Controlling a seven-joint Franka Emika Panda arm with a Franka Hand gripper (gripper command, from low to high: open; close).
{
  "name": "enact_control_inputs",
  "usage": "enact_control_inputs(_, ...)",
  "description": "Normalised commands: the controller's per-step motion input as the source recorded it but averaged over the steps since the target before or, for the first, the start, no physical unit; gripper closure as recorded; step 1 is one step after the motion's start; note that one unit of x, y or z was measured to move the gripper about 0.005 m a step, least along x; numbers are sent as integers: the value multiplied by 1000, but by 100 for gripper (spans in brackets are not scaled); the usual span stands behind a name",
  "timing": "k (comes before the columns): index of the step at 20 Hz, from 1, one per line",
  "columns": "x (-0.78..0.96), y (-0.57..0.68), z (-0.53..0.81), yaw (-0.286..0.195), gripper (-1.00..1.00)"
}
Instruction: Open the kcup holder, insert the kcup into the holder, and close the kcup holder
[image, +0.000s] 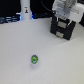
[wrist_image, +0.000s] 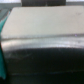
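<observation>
The kcup (image: 34, 60), a small white pod with a green-and-blue lid, stands alone on the white table toward the front of the exterior view. The kcup holder (image: 64, 28), a black boxy unit, stands at the back on the exterior view's right, with its front panels flush and no tray pulled out. My gripper (image: 64, 18) hangs from the white hand right above the holder's top, far from the kcup. Its fingers are too blurred to read. The wrist view is filled by a close, blurred grey and black surface of the holder (wrist_image: 45, 37). The kcup is not in that view.
A white bottle-like object (image: 25, 11) stands at the back on the exterior view's left, in front of dark blue things along the back edge. The white table (image: 20, 45) spreads between the kcup and the holder.
</observation>
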Motion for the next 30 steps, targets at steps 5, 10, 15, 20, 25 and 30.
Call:
enact_control_inputs(5, 464, -82, 42, -42, 100)
enact_control_inputs(10, 313, -252, 52, -36, 100)
enact_control_inputs(15, 781, -172, 138, -77, 100)
enact_control_inputs(20, 950, -166, 150, -82, 100)
enact_control_inputs(25, 955, -205, 128, -79, 100)
enact_control_inputs(30, 953, -249, 171, -85, 100)
